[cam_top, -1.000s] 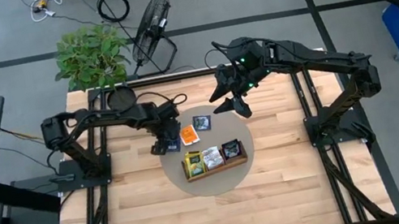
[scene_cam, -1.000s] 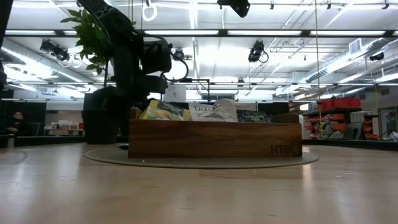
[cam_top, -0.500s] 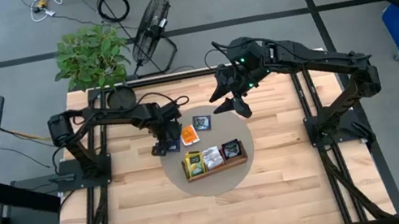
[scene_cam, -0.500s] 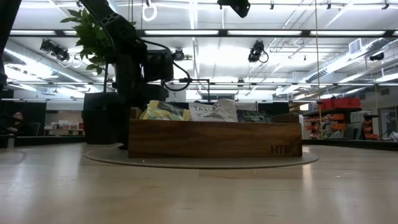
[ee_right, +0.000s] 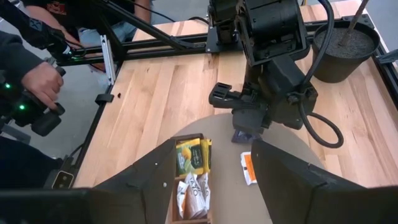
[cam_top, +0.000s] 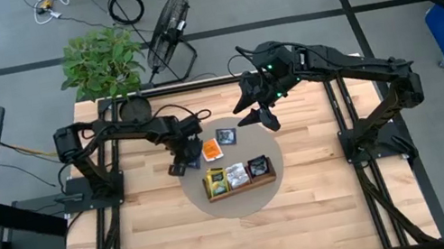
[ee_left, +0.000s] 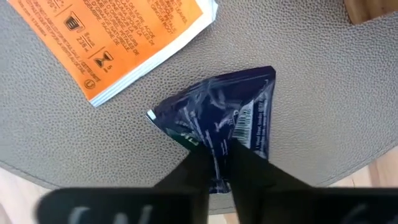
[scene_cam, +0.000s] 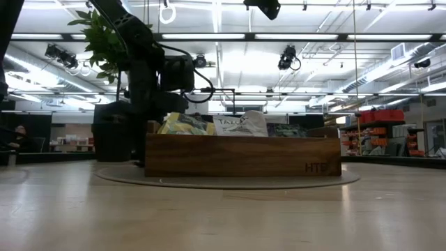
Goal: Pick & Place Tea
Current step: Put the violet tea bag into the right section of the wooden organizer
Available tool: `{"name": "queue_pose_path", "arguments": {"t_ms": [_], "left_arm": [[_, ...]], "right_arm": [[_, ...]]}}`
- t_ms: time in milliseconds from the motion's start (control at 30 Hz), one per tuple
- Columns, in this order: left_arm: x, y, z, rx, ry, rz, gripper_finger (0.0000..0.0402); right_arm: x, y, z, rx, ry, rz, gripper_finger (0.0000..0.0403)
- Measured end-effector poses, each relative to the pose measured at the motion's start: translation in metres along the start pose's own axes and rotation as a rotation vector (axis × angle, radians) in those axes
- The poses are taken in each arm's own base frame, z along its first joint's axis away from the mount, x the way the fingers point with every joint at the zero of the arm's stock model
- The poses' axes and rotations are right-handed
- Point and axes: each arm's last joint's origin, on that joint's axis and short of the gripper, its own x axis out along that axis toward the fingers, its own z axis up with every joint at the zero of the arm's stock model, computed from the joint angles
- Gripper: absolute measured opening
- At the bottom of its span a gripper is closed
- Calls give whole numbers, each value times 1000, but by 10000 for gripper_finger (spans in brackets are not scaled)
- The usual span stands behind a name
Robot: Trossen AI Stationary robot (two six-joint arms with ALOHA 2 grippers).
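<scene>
A dark blue tea packet [ee_left: 217, 112] lies on the round grey mat [cam_top: 245, 205], and my left gripper [ee_left: 214, 171] is shut on it from above. Beside it an orange tea packet [ee_left: 118, 37] lies flat on the mat, and another dark packet [cam_top: 225, 136] lies farther back. The wooden tray [cam_top: 242, 188] stands on the mat's near half with yellow, white and dark packets upright in its compartments. My right gripper [cam_top: 262, 117] hangs open above the mat's far right edge, nothing between its fingers. My left gripper pinches the dark blue packet between its two fingers [ee_left: 249, 171], which point down from above. They hold a raised crease in its wrapper [ee_left: 214, 152] near one edge. The packet is puckered into a ridge there, and the rest of it lies on the mat.
A potted plant [cam_top: 101, 61] and a fan [cam_top: 166, 24] stand behind the table's far left corner, and a black pot [cam_top: 132, 108] stands on that corner. In the right wrist view a person's hand [ee_right: 40, 81] shows beyond the table's edge. Bare wood surrounds the mat.
My left gripper has sunk a little toward the mat and shut on the dark blue packet, which has crumpled between its fingers. My right arm has kept still.
</scene>
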Motion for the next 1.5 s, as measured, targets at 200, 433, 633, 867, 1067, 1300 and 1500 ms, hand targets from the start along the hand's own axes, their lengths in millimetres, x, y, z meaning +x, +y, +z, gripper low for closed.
{"name": "queue_pose_path", "arguments": {"t_ms": [200, 433, 633, 867, 1067, 1300, 1500], "left_arm": [[-8, -2, -1, -2, -3, 18, 8], [-43, -3, 3, -26, 16, 72, 5], [-90, -3, 15, -60, -89, 139, 5], [-154, -5, 31, -79, -305, 234, 4], [-206, -13, 44, -1, -644, 243, 4], [-249, -24, 57, 58, -1030, 230, 3], [-261, -32, 72, 139, -1208, 214, 3]], "right_arm": [[0, 0, 0, 0, 0, 0, 217], [0, 0, 1, -8, -11, 0, 217], [0, 0, 1, -24, -13, 0, 217], [-1, 0, 1, -28, -15, 3, 217], [-10, 5, 7, -63, -72, 22, 217], [-34, 15, 19, -183, -220, 4, 217], [-44, 19, 29, -271, -336, -12, 217]]}}
